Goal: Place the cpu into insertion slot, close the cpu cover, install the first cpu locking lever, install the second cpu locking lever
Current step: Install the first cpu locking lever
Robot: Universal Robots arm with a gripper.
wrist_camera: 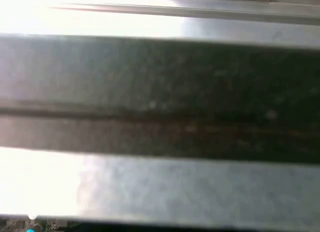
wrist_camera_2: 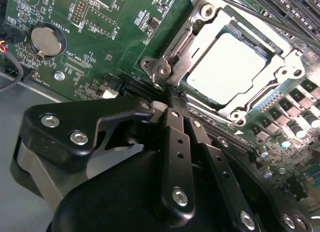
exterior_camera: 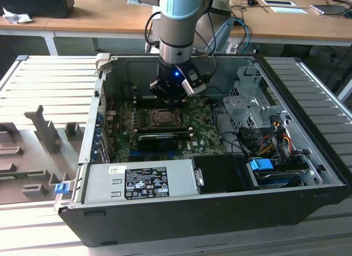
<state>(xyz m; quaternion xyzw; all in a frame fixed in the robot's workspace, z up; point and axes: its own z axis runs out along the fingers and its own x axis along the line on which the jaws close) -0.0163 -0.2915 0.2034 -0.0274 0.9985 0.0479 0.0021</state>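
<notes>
End effector (wrist_camera_2: 172,95), fingers pressed together, at the cpu cover's (wrist_camera_2: 200,37) corner over the seated cpu (wrist_camera_2: 230,62)

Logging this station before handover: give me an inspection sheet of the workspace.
Surface: ribbed grey table carrying an open computer case.
Job's things: cpu seated in the socket; cpu cover down around it.
Clutter: grey fixture blocks at the exterior view's left.
Grippers: gripper with jaws together, tip by the socket's corner.
Cables: coloured bundle beside the drive cage.
Surroundings: wooden desks behind.
</notes>
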